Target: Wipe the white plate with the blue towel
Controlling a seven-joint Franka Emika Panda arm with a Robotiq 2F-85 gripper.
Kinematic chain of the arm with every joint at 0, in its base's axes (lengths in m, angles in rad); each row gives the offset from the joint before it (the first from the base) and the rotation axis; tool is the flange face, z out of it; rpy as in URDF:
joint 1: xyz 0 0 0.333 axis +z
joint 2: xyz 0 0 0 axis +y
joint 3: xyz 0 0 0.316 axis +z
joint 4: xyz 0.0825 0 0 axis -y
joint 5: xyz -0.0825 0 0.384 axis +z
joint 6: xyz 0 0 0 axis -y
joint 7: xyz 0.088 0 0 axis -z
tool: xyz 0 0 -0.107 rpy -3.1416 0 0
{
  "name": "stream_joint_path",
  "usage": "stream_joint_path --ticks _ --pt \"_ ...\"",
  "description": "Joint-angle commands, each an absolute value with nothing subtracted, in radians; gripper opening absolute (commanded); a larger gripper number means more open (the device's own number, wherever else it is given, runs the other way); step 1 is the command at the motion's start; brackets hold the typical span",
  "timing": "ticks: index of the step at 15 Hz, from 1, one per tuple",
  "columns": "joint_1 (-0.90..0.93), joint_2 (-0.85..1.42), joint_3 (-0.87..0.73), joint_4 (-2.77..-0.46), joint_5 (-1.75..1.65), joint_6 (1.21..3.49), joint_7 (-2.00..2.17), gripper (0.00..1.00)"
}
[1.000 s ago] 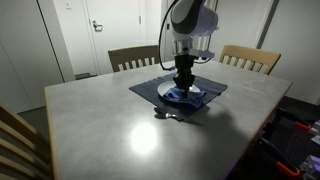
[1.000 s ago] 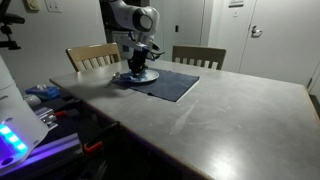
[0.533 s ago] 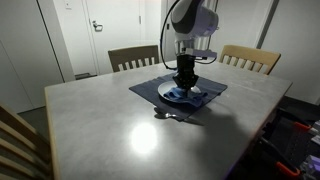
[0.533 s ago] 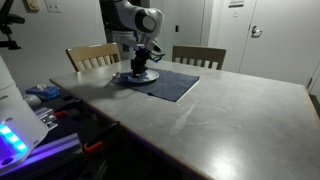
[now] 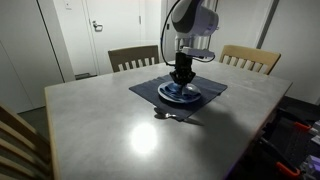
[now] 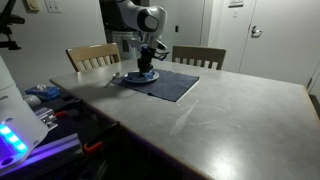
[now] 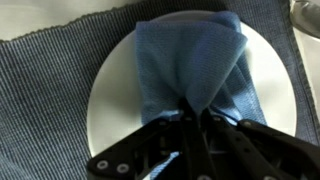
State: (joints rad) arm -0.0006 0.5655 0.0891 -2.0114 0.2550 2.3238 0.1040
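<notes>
The white plate (image 7: 112,92) lies on a dark blue placemat (image 7: 45,95) on the grey table. The blue towel (image 7: 190,60) is spread over the plate's middle and right part, bunched up where my gripper (image 7: 196,112) pinches it. The gripper is shut on the towel and stands upright over the plate in both exterior views (image 5: 182,74) (image 6: 146,70). The plate shows under it as a pale disc (image 5: 183,95) (image 6: 131,77).
A metal utensil (image 5: 164,114) lies on the table just off the placemat's near corner. Two wooden chairs (image 5: 133,57) (image 5: 250,57) stand behind the table. Another chair back (image 5: 18,135) is at the near side. The table (image 6: 230,110) has wide bare surface.
My gripper has shifted a little across the plate, with the towel still pinched in it.
</notes>
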Motion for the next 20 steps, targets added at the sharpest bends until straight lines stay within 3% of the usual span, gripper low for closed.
stream_joint_path --ticks 1,7,14,20 --pt "0.023 0.625 0.074 -1.962 0.251 2.422 0.11 0.02" --pt "0.017 0.682 0.122 -1.872 0.252 2.429 0.009 0.02" --pt "-0.05 0.72 0.203 -1.794 0.265 2.187 -0.272 0.02" --pt "-0.042 0.735 0.174 -1.777 0.245 1.964 -0.31 0.02"
